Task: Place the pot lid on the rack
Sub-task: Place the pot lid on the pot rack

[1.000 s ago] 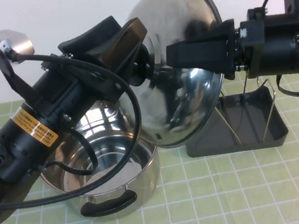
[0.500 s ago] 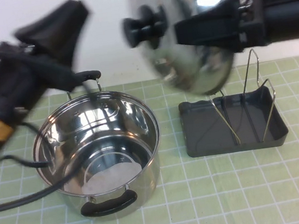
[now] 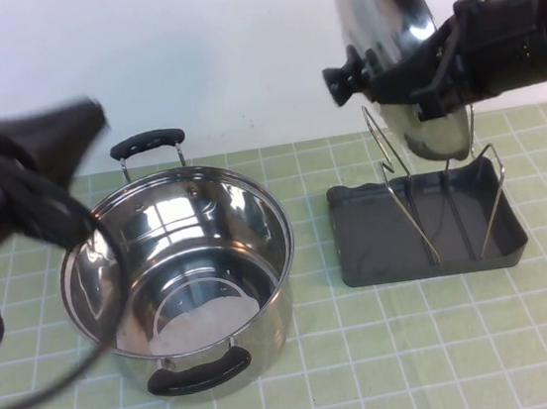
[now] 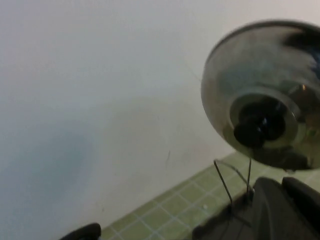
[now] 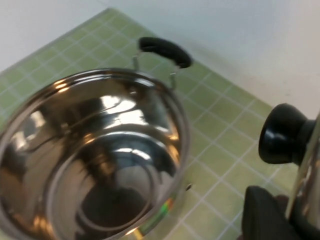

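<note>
The pot lid (image 3: 387, 31) is held upright on its edge, its black knob (image 3: 343, 81) pointing towards the left. My right gripper (image 3: 421, 87) is shut on its rim and holds it above the rack (image 3: 428, 245), the lid's lower edge level with the tops of the wire loops (image 3: 389, 165). In the right wrist view one finger (image 5: 270, 215) presses the lid's rim (image 5: 306, 170) beside the knob (image 5: 282, 140). My left gripper (image 3: 51, 142) is shut and empty, far left above the pot. The left wrist view shows the lid (image 4: 260, 75) from afar.
The steel pot (image 3: 178, 276) with two black handles stands open left of the rack, also in the right wrist view (image 5: 90, 160). A green checked mat (image 3: 374, 372) covers the table. A white wall rises behind.
My left gripper let go of the knob and pulled back to the left. My right gripper carried the lid right, turned it edge-on and brought it over the rack.
</note>
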You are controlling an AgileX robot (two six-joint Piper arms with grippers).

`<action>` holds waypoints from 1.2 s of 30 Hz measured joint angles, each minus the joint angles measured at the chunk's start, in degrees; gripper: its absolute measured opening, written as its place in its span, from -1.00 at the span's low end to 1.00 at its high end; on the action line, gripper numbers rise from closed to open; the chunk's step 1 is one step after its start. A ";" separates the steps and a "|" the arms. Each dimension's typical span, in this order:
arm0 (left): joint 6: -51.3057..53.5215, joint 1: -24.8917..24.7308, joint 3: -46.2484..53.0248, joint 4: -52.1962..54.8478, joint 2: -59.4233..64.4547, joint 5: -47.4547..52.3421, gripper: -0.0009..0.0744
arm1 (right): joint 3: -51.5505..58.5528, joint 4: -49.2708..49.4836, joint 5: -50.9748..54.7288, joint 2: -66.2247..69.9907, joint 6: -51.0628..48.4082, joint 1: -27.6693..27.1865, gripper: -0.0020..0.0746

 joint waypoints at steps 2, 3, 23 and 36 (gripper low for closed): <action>-2.59 0.00 0.00 6.15 0.00 0.10 -0.97 | 0.00 0.00 -1.74 0.62 0.13 0.00 -0.68; -3.57 0.00 0.00 8.60 0.00 0.41 -0.97 | 0.00 0.00 -2.18 1.01 0.39 0.00 -0.68; -6.39 0.00 0.00 14.47 0.00 6.21 -0.97 | 0.00 -7.03 0.66 6.26 10.24 0.00 -0.68; -6.48 0.00 0.00 14.51 0.00 6.35 -0.97 | -0.21 -11.98 3.34 6.26 12.50 -0.99 -0.08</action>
